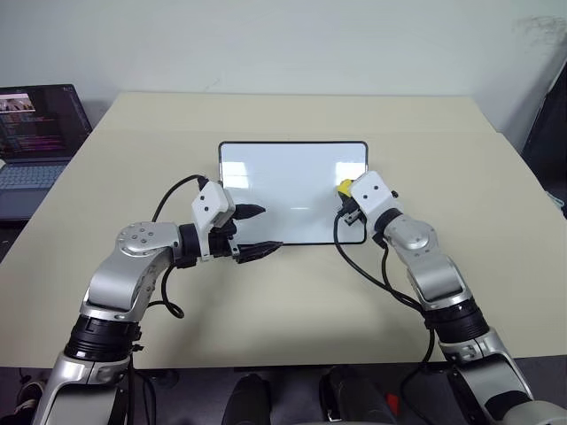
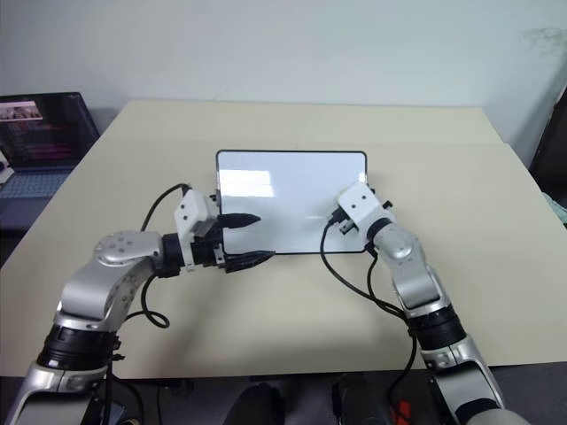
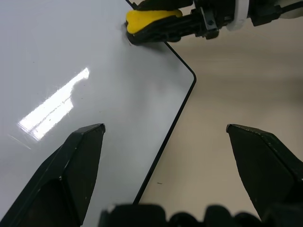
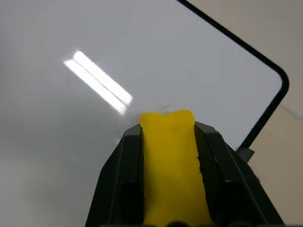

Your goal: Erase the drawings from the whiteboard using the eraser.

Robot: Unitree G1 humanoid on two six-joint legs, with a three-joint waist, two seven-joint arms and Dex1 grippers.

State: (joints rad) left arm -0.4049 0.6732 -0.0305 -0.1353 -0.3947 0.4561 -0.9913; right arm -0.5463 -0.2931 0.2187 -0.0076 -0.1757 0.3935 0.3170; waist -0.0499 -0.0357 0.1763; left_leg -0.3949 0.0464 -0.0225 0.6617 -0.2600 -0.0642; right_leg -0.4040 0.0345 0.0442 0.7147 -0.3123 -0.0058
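Right gripper (image 4: 168,137): fingers clamped on the eraser (image 4: 171,161), one black finger (image 4: 120,179) down each long side, the yellow block poking out past the tips. From the left wrist view I read the eraser as pressed to, or just above, the whiteboard (image 1: 283,177) near its right edge; I can't confirm contact.

Left gripper (image 1: 257,232): fingers spread wide, holding nothing. It hangs over the board's near edge, left of centre, one finger over the white surface, the other over the table (image 1: 292,310) just off the frame. It does not appear to be pinning the board.

Board lies flat mid-table, long side toward me. Its surface looks nearly clean; I see glare streaks and a small faint red mark just beyond the eraser's tip. The patch under the right gripper is hidden, so something may remain there.

A laptop (image 1: 35,133) sits off the table's far left corner, well apart from the work.

Risks as I judge them:
- Board is unsecured. A firm stroke could slide or spin it, since nothing holds it down.
- Eraser sits close to the right frame edge; a stroke outward could catch the rim or run off onto the table.
- The right arm's cable (image 1: 359,266) loops low near the board's near edge and could drag on it.
- Glare could mask faint residue, so calling it finished early is possible.
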